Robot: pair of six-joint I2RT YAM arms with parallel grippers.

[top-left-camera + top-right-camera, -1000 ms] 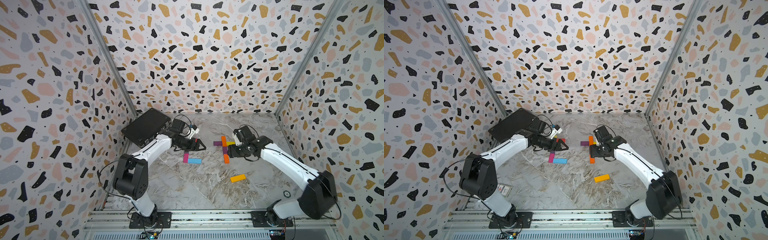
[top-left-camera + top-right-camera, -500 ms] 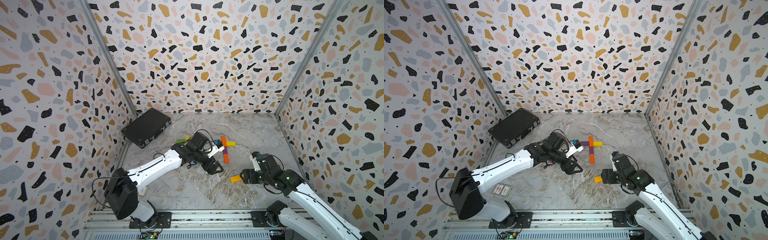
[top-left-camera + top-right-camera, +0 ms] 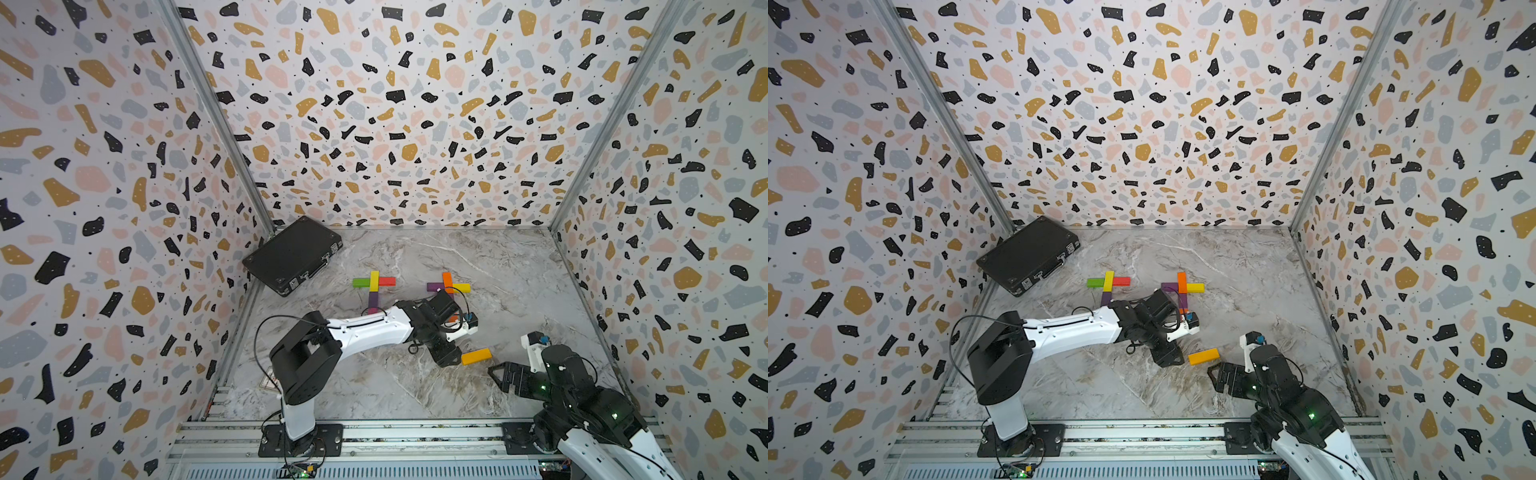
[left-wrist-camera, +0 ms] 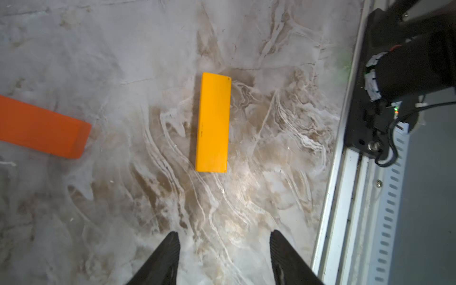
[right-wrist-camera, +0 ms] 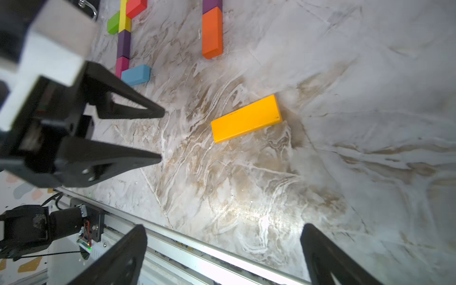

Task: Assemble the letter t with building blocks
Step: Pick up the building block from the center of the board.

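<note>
The loose amber-yellow flat rectangular block [image 3: 476, 356] lies flat on the grey marbled tabletop [image 3: 415, 399], front right. In the left wrist view we find a faint row of marks along its long edge, too small to read. The left tool [image 4: 223, 235] aims at its short end, fingertips apart, empty, near but not touching. The left arm [image 3: 365, 328] stretches low across the tabletop, hiding the lower stems of two figures behind: a green, yellow, red and purple cross [image 3: 374, 284] and a purple, orange and yellow cross [image 3: 448, 284]. From the right wrist we make out a pink block [image 5: 121, 66] and a pale blue block [image 5: 135, 74] at one foot. The right tool [image 5: 223, 228] hovers wide apart and empty. A closed black hard case [image 3: 293, 255] sits far left.
</note>
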